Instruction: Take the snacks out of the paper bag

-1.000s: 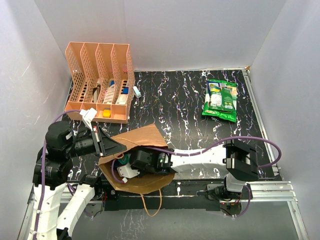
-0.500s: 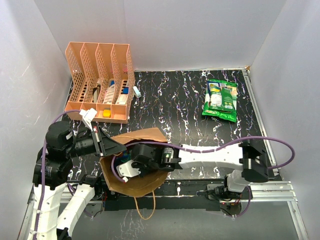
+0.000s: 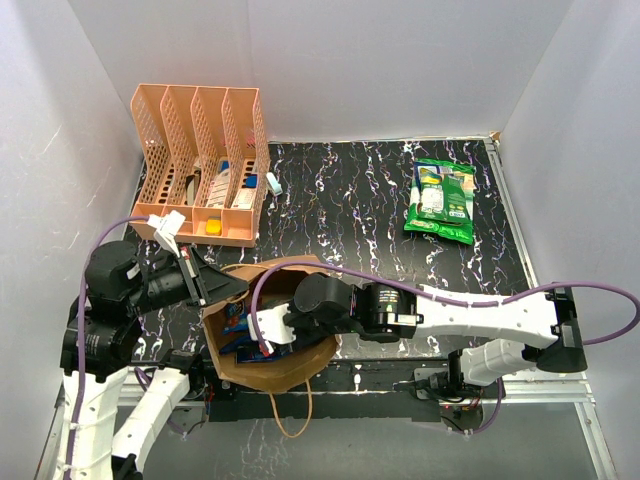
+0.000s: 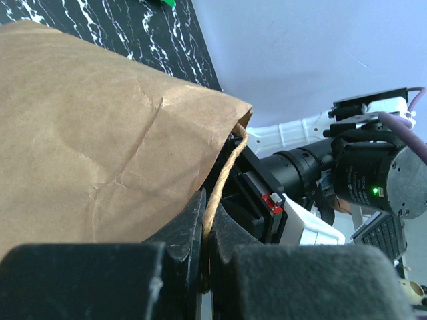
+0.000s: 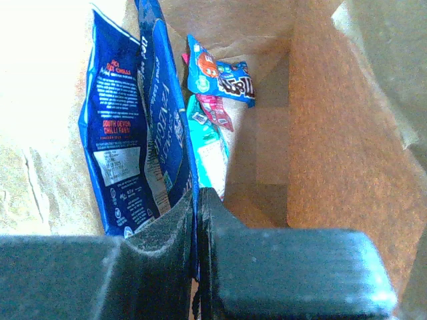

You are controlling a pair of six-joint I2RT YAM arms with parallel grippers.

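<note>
A: The right arm (image 3: 470,315) now is higher up at the paper bag (image 3: 300,368), lower left of the overhead view, and the right pincer (image 5: 197,200) has snapped closed.
B: On what?
A: The dark blue packet (image 5: 127,133), pinched at its edge.
B: The left pincer (image 4: 208,227)?
A: Clamped tight on the bag's handle (image 4: 225,175). A green bag (image 3: 441,201) lies on the counter (image 3: 350,200), upper right.

My left gripper (image 4: 205,243) pinches the twisted paper handle (image 4: 225,170) at the rim of the brown paper bag (image 4: 93,140), fingers tight together. The right arm (image 4: 363,177) sits just beyond, a green light glowing.
</note>
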